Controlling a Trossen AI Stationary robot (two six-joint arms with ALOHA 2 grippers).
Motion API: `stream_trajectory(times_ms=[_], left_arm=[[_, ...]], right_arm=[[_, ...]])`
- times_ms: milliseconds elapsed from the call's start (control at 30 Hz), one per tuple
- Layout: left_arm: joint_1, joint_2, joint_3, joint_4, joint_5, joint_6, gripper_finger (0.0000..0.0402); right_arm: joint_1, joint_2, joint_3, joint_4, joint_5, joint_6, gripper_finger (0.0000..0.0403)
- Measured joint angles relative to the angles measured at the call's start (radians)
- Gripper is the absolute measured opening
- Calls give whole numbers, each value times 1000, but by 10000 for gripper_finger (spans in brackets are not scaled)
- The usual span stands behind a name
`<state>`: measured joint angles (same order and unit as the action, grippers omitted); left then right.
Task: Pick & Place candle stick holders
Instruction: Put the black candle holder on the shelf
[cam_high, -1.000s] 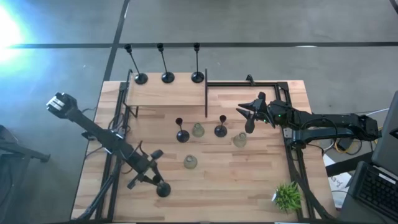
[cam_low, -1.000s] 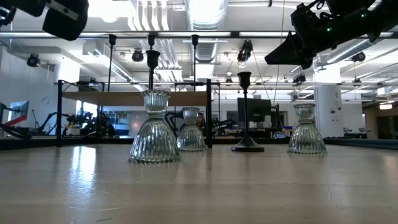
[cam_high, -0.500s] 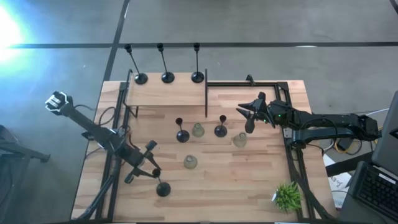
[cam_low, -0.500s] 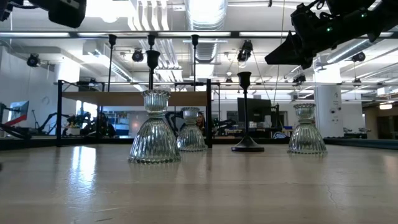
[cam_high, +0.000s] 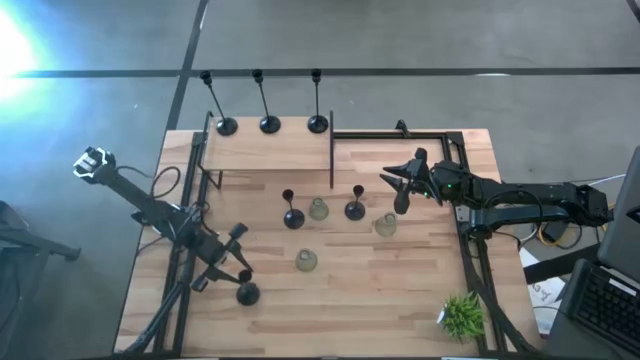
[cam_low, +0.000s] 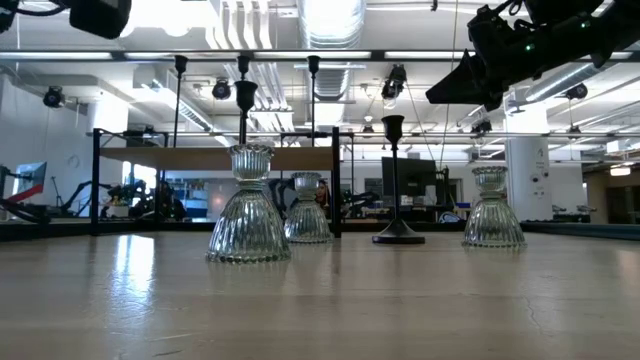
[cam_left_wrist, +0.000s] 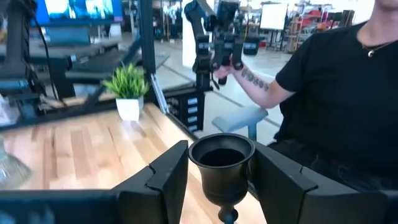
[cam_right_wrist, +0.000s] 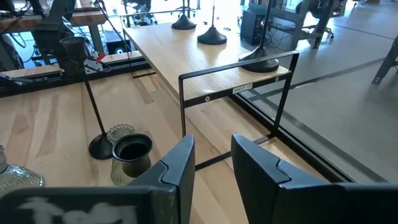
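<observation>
The short black holder (cam_left_wrist: 222, 163) sits between the left gripper (cam_high: 222, 262) fingers, held by the cup.

black and glass holders (cam_high: 318, 209) upright

A robotics lab: open ceiling ducts (cam_low: 330, 20), monitors (cam_low: 408, 178) and other arm rigs (cam_left_wrist: 217, 34) (one person-operated).

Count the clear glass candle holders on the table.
3: one by the shelf post, one toward the right arm, one nearer the front edge. None seem hidden.
</observation>
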<state>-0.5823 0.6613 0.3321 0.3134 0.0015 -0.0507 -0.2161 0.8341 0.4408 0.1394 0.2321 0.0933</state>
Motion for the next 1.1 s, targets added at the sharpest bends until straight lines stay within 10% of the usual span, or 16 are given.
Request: stream_trajectory(times_ms=[1100], left_arm=[[0,19,-4,-25,64,-191,168]], right_arm=[[0,0,0,-1,0,1,100]])
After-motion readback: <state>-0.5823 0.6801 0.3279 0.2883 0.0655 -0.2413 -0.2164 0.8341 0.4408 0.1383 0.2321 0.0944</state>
